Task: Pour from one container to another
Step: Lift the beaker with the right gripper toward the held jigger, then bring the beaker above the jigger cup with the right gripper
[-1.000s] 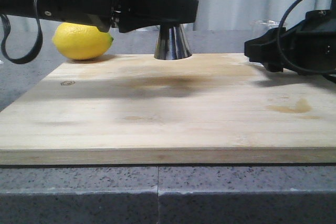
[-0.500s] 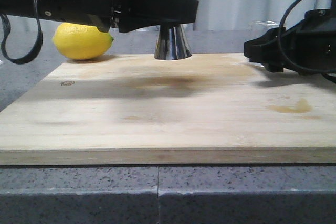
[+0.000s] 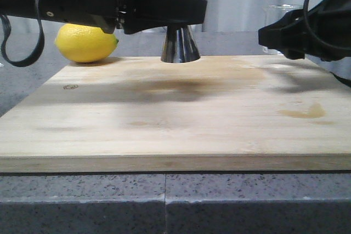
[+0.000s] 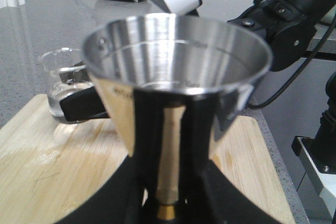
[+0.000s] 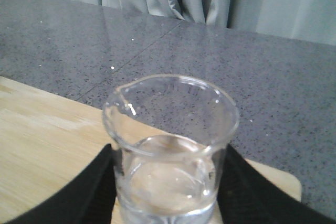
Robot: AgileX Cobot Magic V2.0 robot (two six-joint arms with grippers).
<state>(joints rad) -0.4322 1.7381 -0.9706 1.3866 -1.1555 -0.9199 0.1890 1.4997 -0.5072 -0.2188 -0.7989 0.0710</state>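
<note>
Beaker [image 5: 170, 150] in right claw [image 5: 168, 192]; jigger [image 4: 176, 98] in left claw [image 4: 170, 182].

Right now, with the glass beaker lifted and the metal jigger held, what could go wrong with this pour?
The beaker holds clear liquid in the right pincer; tilting too fast could slosh it onto the wooden board. The jigger in the left pincer has a modest mouth, so a misaligned spout could miss it. The lemon sits clear.
</note>
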